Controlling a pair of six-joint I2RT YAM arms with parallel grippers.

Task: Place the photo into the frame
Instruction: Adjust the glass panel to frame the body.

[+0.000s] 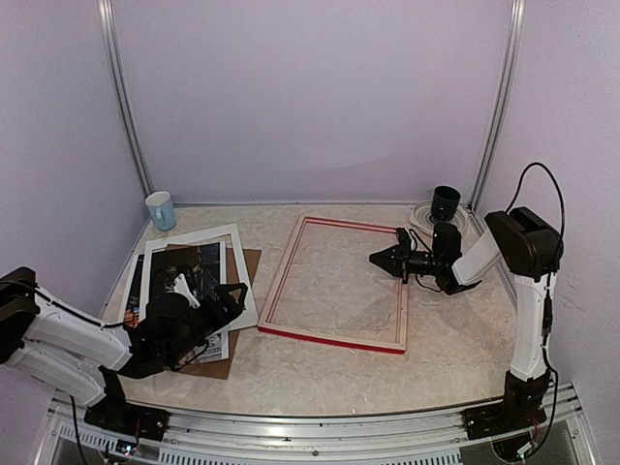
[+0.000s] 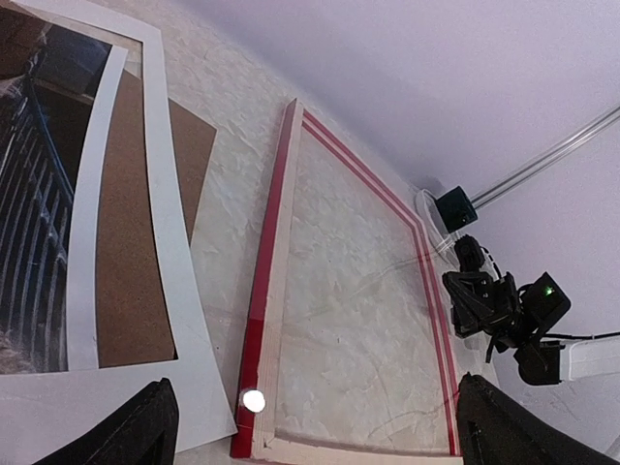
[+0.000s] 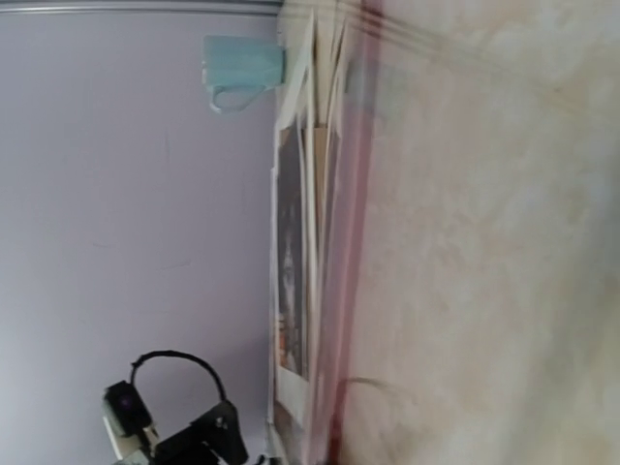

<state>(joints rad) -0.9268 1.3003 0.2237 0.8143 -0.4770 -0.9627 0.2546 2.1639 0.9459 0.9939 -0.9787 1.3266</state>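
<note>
Left gripper (image 1: 209,293), jaws spread wide, sits over the photo (image 1: 187,272), which lies amid a white mat (image 1: 194,235), left of the red frame (image 1: 334,338). Right gripper (image 1: 379,259) is clenched, apparently empty. Best to pinch only the photo's edge, not the mat.

The left arm (image 1: 63,344) reaches from its base at the near bench edge, its white link lying low and pointing toward the frame (image 1: 329,335). The left gripper (image 1: 211,291) sits to the left of the frame, clear of its left rail, with its fingers (image 2: 145,431) spread wide apart. The right arm (image 1: 528,320) stands upright to the right of the frame, bends at the elbow and slopes down leftward. The right gripper (image 1: 376,259) points left over the frame's opening, just inside the right rail, fingers pressed together.
</note>
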